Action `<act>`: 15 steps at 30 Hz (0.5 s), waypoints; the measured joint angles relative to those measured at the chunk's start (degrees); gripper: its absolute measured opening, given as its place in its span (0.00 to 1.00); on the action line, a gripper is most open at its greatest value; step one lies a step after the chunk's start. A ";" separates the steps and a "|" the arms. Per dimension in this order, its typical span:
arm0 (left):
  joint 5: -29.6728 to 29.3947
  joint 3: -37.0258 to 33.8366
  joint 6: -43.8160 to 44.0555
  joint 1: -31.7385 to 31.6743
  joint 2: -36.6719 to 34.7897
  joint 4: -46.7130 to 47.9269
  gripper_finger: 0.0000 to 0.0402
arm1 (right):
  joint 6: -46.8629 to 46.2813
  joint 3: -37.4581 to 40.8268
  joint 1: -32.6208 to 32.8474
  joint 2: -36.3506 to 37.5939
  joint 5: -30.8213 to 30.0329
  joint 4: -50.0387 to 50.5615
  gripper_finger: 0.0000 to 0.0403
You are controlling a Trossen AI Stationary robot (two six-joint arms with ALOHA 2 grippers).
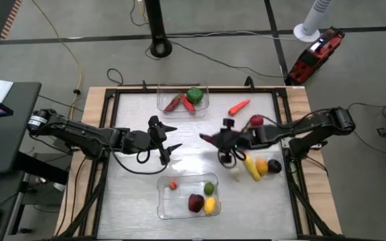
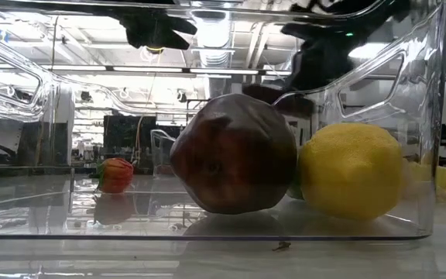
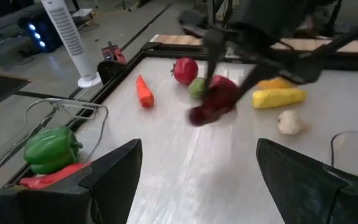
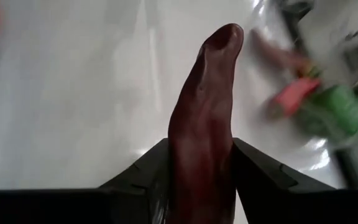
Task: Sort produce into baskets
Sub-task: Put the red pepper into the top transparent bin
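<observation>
Mid-table, right tool point(image 1: 210, 138) around eggplant point(image 4: 205, 118)

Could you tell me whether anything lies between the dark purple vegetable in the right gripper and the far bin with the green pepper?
Nothing visible does. The right gripper holds the purple vegetable above bare tabletop, and the stretch toward the far bin looks clear. The carrot lies off to the side.

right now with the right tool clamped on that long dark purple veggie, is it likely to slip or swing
The dark purple vegetable looks smooth and glossy, so it may slip. The right tool grips only one end, leaving most of its length sticking out, so it may pivot. It shows no sag, so it's probably stiff.
</observation>
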State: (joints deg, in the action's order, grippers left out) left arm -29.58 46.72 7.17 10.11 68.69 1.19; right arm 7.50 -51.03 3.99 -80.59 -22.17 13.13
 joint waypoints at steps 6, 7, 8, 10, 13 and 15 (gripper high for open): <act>0.61 0.00 -0.25 0.00 -0.02 -2.54 0.76 | 11.21 0.02 -12.02 -4.02 6.96 -16.10 0.42; 0.63 0.00 -0.58 0.00 0.00 -2.66 0.76 | 12.56 -0.06 -13.83 -5.01 8.13 -19.58 0.43; 0.62 0.00 -0.61 0.00 -0.01 -2.67 0.76 | 13.65 -0.58 -15.51 -6.03 9.31 -22.22 0.43; 0.59 0.00 -0.73 0.00 -0.02 -2.79 0.76 | 14.86 -2.54 -18.58 -8.71 11.26 -25.35 0.44; 0.55 0.00 -2.20 0.00 -0.01 -3.05 0.76 | 15.07 -7.65 -22.15 -13.53 11.99 -25.95 0.47; 0.39 0.00 -2.75 0.00 0.00 -3.31 0.76 | 15.18 -11.68 -24.00 -16.81 11.93 -25.47 0.48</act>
State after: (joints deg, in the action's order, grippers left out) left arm -29.19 46.72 4.42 10.11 68.68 -2.12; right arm 22.68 -62.70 -20.01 -97.41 -10.24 -12.34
